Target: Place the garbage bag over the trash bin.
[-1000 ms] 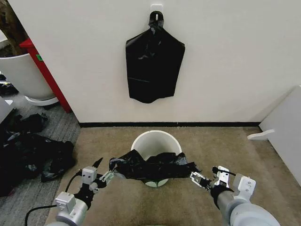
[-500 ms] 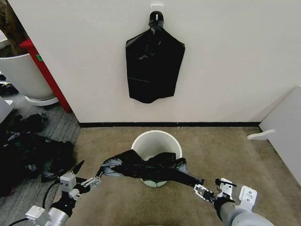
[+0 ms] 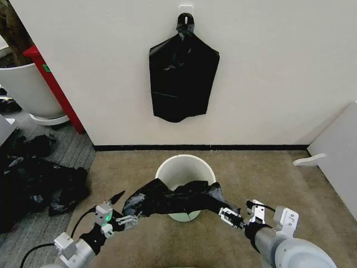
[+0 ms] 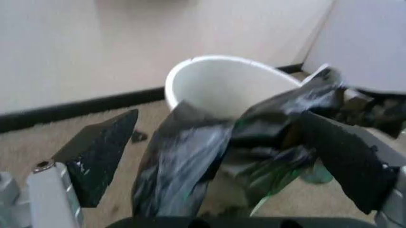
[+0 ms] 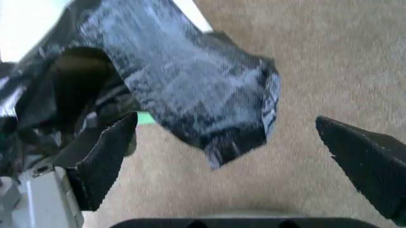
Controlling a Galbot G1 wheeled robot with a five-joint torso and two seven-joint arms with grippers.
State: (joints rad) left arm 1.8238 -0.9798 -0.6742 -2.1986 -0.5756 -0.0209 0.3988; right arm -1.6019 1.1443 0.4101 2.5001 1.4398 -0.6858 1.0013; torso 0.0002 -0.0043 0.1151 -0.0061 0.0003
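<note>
We see the trash bin standing upright on tan carpet, close to the white wall. The garbage bag lies crumpled across the bin's near rim, part of it sagging down the near wall, its two ends drawn out to either side.

Left gripper sits low beside the bag's left end. In the left wrist view its two dark fingers stand wide apart, the bag's film lying between them with the bin just behind. We cannot tell whether either finger presses the film.

Right gripper is at the bag's right end, near the height of the bin's rim. In the right wrist view its fingers are likewise spread wide, and the loose corner of the bag hangs between them, clear of both.

A second black bag hangs flat from a hook on the wall above the bin
</note>
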